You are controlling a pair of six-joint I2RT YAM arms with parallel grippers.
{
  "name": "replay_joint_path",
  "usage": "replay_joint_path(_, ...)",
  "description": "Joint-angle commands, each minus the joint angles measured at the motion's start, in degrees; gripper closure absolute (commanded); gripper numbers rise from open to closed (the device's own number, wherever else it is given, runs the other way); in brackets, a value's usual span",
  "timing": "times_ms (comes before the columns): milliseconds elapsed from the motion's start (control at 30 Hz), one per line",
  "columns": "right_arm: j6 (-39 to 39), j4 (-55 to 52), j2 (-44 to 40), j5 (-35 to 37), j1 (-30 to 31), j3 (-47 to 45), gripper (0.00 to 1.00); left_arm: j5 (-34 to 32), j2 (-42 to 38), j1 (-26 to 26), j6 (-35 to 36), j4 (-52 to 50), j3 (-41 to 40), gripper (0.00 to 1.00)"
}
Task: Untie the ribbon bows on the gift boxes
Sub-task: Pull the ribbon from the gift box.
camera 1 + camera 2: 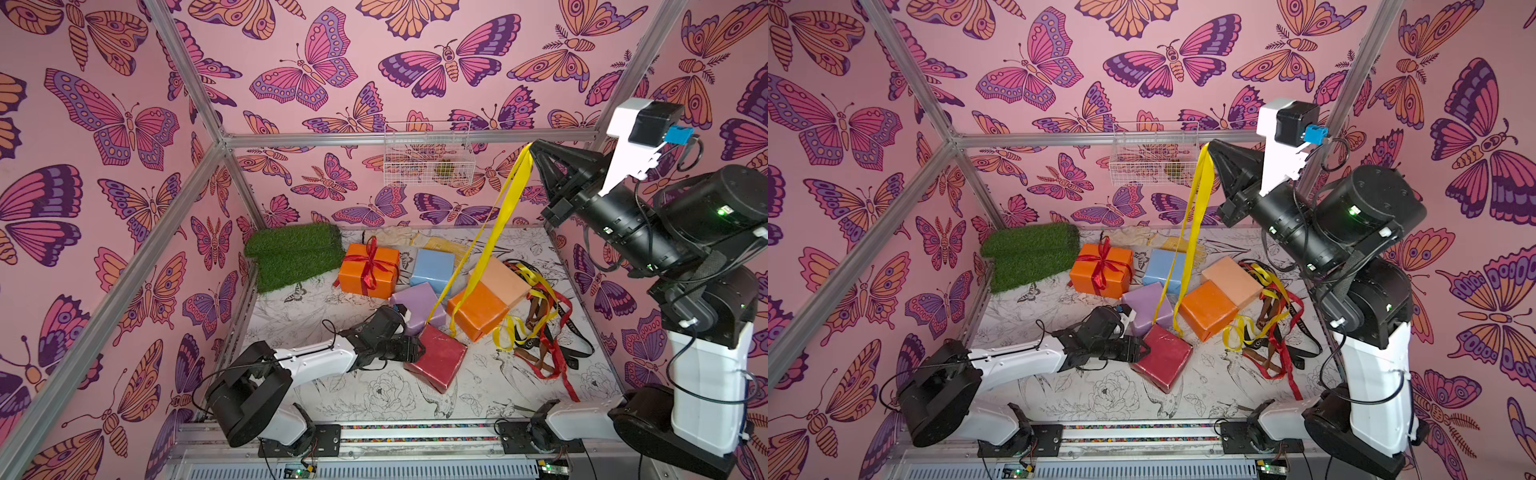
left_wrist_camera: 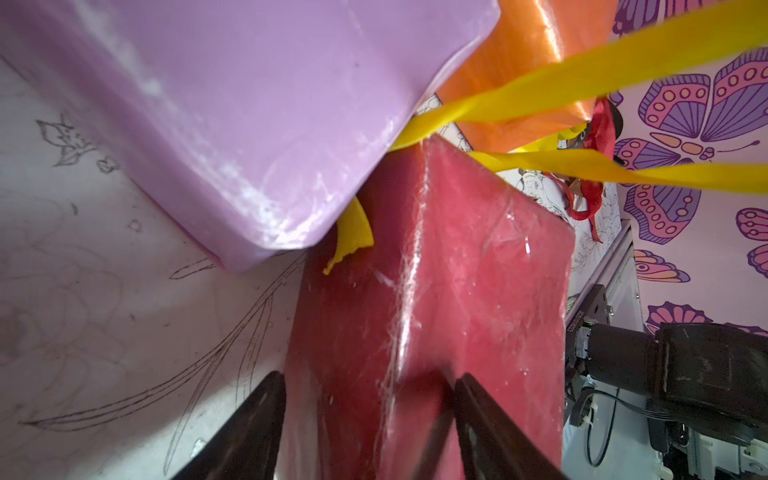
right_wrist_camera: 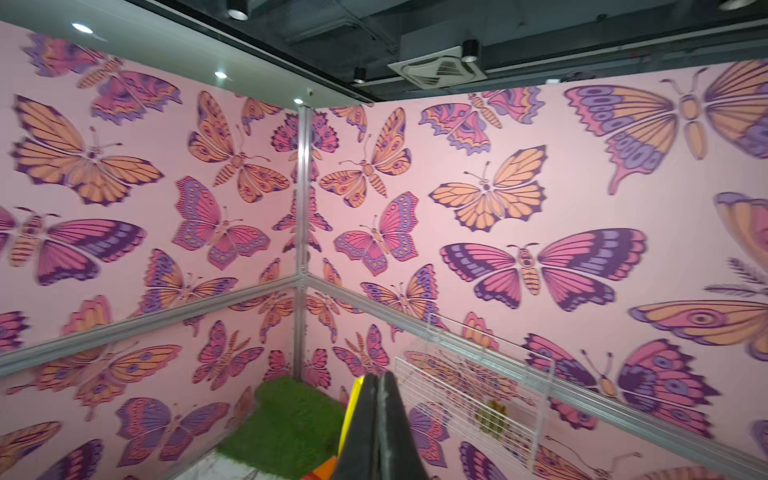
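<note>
Above red box [image 1: 436, 361]: yellow ribbon [image 1: 496, 226] steep, pinched in right claw [image 1: 534, 146].

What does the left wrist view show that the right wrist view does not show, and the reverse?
Only the left wrist view: the left gripper part open at the dark red box, plus the lilac box and an orange box. Only the right wrist view: the shut right gripper, the green turf mat, the wire basket and the ceiling. Both: the yellow ribbon and the butterfly wall.
</note>
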Motion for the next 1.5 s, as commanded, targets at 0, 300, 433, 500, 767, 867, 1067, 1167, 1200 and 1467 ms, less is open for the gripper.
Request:
replay_joint_path(0, -10.1, 0.81, -0.26, 13.41, -0.21, 0.56, 1.0, -1.64, -1.01, 0.25, 0.02, -1.23, -0.87, 0.34)
replay_joint_path(300, -20.5, 10.97, -7.55, 26.23, -0.16, -6.8, 1.0, -1.48, -0.21, 0.25, 0.31, -1.23, -0.01, 0.34)
replay_joint_path(433, -21.84, 14.79, -11.86, 27.99, -0.15, -11.05, 1.0, -1.11, 0.86, 0.25, 0.46, -1.23, 0.76, 0.34)
replay_joint_path(500, -22.89, 13.93, -12.18, 29.5, -0.18, -10.73, 1.0, -0.78, 1.36, 0.25, 0.55, -1.21, 1.04, 0.34)
replay_joint_path(767, -32.56, 15.27, -8.73, 40.11, -0.11, -9.22, 1.0, -0.41, 1.74, 0.25, 0.99, -1.23, 1.51, 0.34)
replay_joint_path(867, -34.67, 15.3, -6.9, 43.87, -0.14, -6.8, 1.0, -0.32, 1.79, 0.25, 1.17, -1.23, 1.6, 0.34)
replay_joint_path(1067, -37.2, 19.42, -8.1, 47.99, -0.2, -3.33, 1.0, 0.33, 1.9, 0.25, 1.78, -1.23, 2.08, 0.34)
replay_joint_path(1167, -37.8, 20.14, -9.59, 46.87, -0.14, -2.41, 1.0, 0.64, 2.42, 0.25, 2.12, -1.23, 2.52, 0.34)
replay_joint_path(1200, -38.58, 20.14, -9.36, 47.03, -0.09, -1.51, 1.0, 0.9, 2.72, 0.25, 2.1, -1.23, 2.72, 0.34)
replay_joint_path(1467, -44.43, 22.09, -6.69, 49.49, -0.04, -0.32, 1.0, 1.19, 3.24, 0.25, 1.69, -1.23, 3.18, 0.34)
